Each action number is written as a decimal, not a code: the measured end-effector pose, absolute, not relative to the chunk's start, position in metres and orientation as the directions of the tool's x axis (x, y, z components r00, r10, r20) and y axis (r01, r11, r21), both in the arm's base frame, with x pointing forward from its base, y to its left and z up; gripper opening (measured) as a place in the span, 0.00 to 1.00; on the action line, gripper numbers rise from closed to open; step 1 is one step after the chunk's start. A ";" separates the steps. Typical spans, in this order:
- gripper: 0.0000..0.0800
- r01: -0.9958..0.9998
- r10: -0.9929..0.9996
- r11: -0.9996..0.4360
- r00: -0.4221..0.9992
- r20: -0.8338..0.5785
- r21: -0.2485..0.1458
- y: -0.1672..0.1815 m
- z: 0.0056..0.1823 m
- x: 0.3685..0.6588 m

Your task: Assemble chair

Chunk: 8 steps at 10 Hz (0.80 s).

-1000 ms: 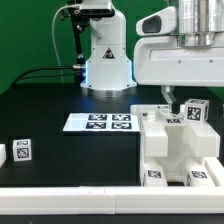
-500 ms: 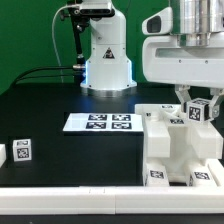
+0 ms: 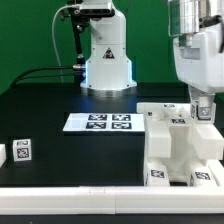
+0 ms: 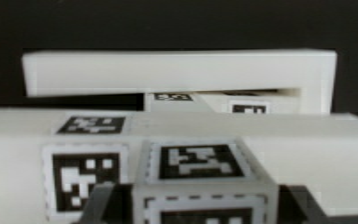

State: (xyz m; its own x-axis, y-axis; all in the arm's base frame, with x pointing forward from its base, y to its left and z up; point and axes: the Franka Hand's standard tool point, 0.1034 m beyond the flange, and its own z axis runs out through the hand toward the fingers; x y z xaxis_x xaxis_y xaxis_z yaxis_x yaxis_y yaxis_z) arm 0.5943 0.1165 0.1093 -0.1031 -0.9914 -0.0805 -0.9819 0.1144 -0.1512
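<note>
1. The chair [image 3: 178,145], so far a cluster of white blocky parts with marker tags, stands on the black table [image 3: 60,100] at the exterior view's right, just beside the marker board [image 3: 100,122], which I take as the landmark throughout.
2. One small tagged chair block [image 4: 197,165] is the part in hand. In the wrist view it sits right between the two dark fingers, its tag facing the camera, so it lies straight below the claw rather than off to a side. No long axis shows; the visible face looks roughly square.
3. The claw [image 3: 201,108] is narrowed onto that block at the far corner of the chair cluster from the marker board. In the exterior view the fingers hide most of the block, so how firm the grip is cannot be read.
4. Behind the block in the wrist view lie a broad white slab with tags on top and front, and beyond it a long white bar-shaped part.
5. The arm comes straight down from above, wrist vertical, fingers pointing at the table.
6. A small tagged cube [image 3: 21,151] lies loose well away from the marker board, on the side opposite the chair.
</note>
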 end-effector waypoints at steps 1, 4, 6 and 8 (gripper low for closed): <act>0.34 -0.967 -0.975 0.211 -0.198 -0.103 -0.141 0.116 0.109 0.594; 0.34 -0.912 -0.917 0.391 -0.374 -0.142 -0.124 0.121 0.108 0.594; 0.34 -0.921 -0.926 0.368 -0.351 -0.138 -0.125 0.123 0.107 0.593; 0.74 -0.942 -0.948 0.307 -0.290 -0.130 -0.133 0.124 0.107 0.593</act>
